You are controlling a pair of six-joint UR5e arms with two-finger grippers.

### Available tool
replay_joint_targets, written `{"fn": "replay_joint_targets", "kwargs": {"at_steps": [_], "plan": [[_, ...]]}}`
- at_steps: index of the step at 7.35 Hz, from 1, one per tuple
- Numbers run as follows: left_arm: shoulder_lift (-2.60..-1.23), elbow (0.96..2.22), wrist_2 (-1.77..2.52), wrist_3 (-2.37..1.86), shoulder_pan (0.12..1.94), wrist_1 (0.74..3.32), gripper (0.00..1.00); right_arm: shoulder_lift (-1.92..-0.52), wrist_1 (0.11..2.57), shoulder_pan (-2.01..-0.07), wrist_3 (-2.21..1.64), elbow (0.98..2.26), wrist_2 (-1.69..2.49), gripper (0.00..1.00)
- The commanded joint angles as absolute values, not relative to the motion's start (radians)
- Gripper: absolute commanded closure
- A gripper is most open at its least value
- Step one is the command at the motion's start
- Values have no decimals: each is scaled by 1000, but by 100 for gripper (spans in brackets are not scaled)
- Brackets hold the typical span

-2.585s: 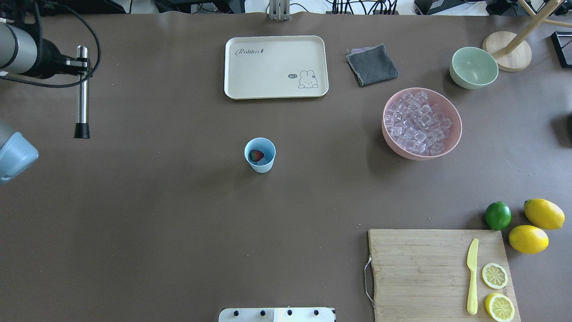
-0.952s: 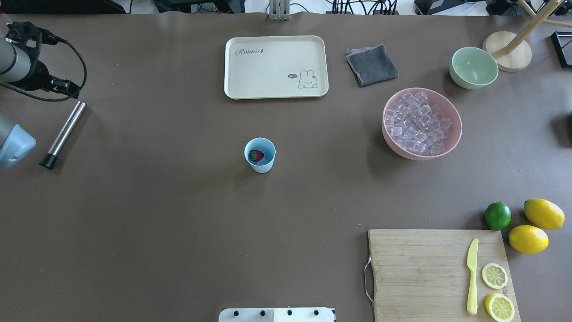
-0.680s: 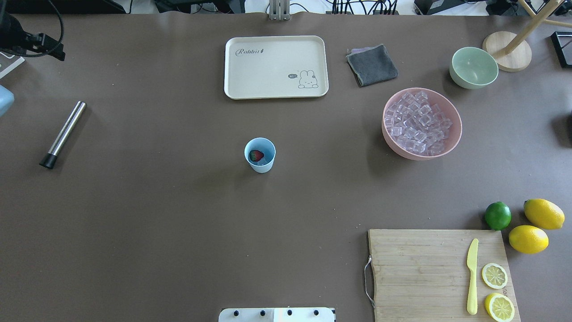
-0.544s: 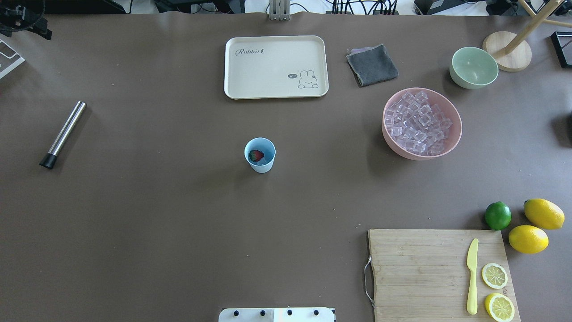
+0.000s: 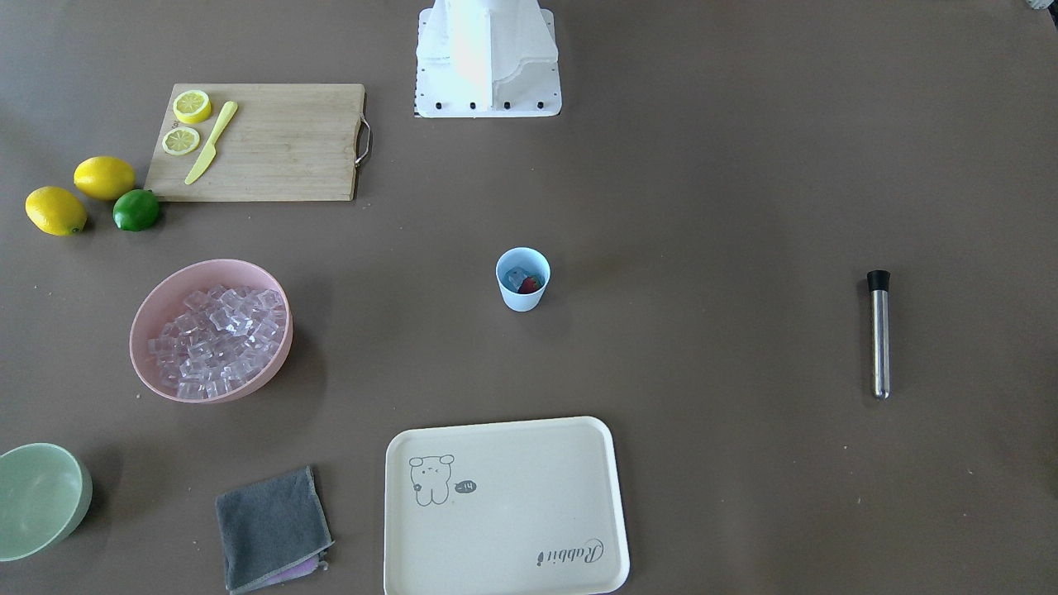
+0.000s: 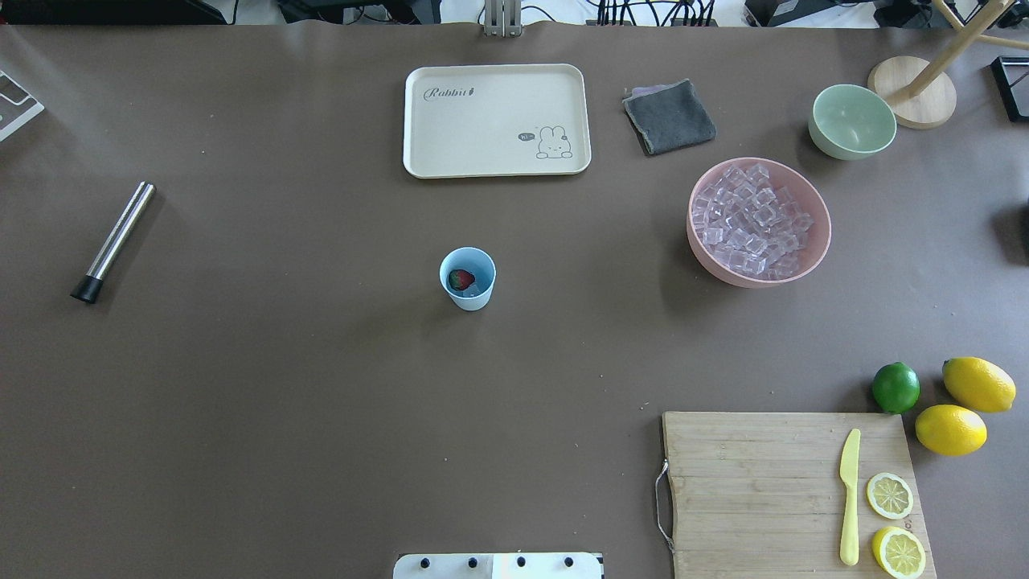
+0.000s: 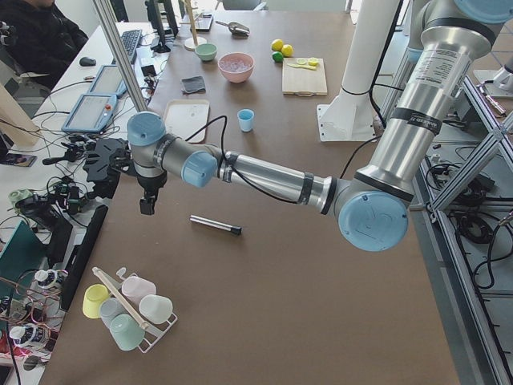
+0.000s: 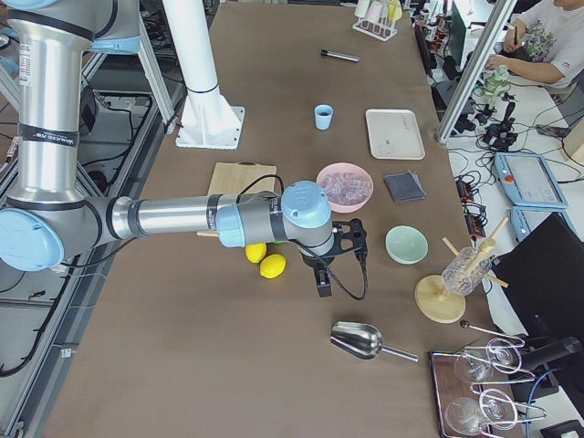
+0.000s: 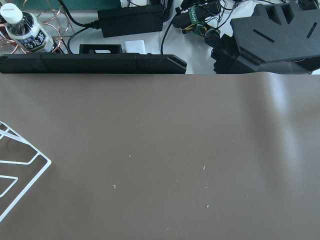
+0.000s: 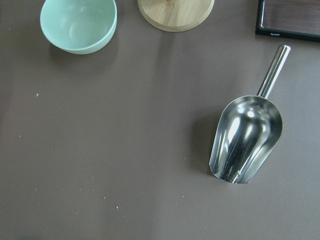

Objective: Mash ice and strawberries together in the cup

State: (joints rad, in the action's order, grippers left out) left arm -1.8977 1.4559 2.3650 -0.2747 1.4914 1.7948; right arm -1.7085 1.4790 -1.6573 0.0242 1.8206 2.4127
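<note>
Start at the far left of the overhead view. The rod (image 6: 112, 241) lies flat on the bench (image 6: 281, 402), its black tip toward 7 o'clock, well apart from everything else. The left fingers (image 7: 146, 207) show only in the side view, hanging above the bench's left end beyond the rod. You cannot tell whether they are open or closed.

The cup (image 6: 467, 279) stands upright mid-bench. Inside it are the strawberry (image 6: 460, 279) and ice (image 5: 516, 277), side by side.

From the cup, the tray (image 6: 497, 121) sits at 12 o'clock and the grey cloth (image 6: 670, 117) at 1. The green bowl (image 6: 852, 121) is at 2, and the pink bowl (image 6: 756, 279), heaped with more ice, is at 3. The board (image 6: 748, 490) is at 4 and carries a yellow knife (image 6: 849, 498) and two lemon halves (image 6: 889, 496). A lime (image 6: 895, 388) and two lemons (image 6: 950, 430) lie just past its far right corner.

The right fingers (image 8: 323, 285) show only from the side, above the bench's right end near the scoop (image 10: 245, 140). You cannot tell their state either.
</note>
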Motion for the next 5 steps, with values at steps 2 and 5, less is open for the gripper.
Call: {"fn": "replay_joint_targets", "kwargs": {"at_steps": [2,5], "plan": [[-1757,1434,2378,-203,1503,1940,3,-1624,1621,-1725,26,1838,2415,1],[-1773,1450,2378,-245,1506,1939,3,-1588,1724,-1735,25,1959,2413,1]]}}
